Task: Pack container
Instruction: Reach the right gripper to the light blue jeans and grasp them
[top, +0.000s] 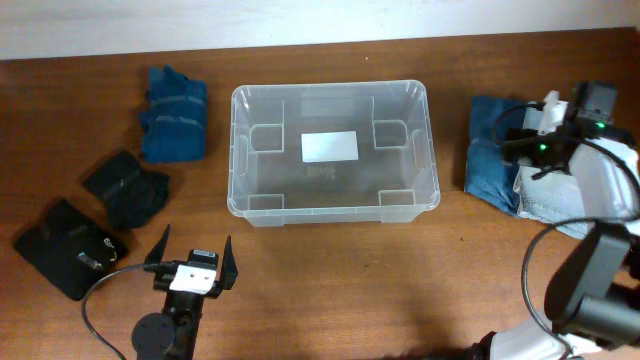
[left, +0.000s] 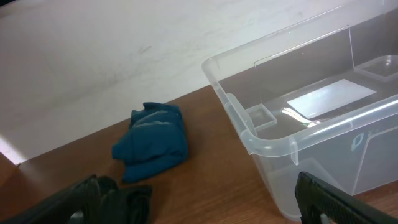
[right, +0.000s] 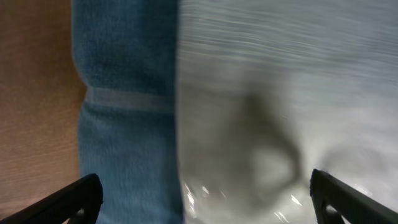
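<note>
Overhead: the clear container (top: 330, 215) is seen at the centre of the table (top: 400, 290), nearer the far edge. It is empty apart from a white label (top: 330, 146) on its floor. A folded blue cloth (top: 173, 112) is laid toward the far-left corner, and 2 black garments (top: 125, 187) toward the near-left corner. At the right edge a blue folded piece (top: 490, 160) and a pale denim piece (top: 565, 200) are laid touching. The left gripper (top: 193, 250) is parked by the near edge, jaws spread, nothing held. The right gripper (top: 512, 135) is hung over the right-edge pile.

Left wrist: the container's corner rim (left: 261, 146) is shown at right and the blue cloth (left: 152, 140) beyond at left. The left gripper (left: 205, 202) is wide apart & empty.

Right wrist: the pic is blurred. The blue piece (right: 124, 93) is seen at left and the pale piece (right: 280, 93) at right. The right gripper (right: 214, 199) is fully apart, w/ nothing gripped.

Step judged: 1st pick, by the right arm; packing not yet begun. The seam betw. the 2 pieces looks to be straddled, so 1 piece should be chosen and the jaws centred on it. A thick fold should be pinched so that the bundle is kept folded. The load should be lifted clear of the rim, then set flat on the container floor.
</note>
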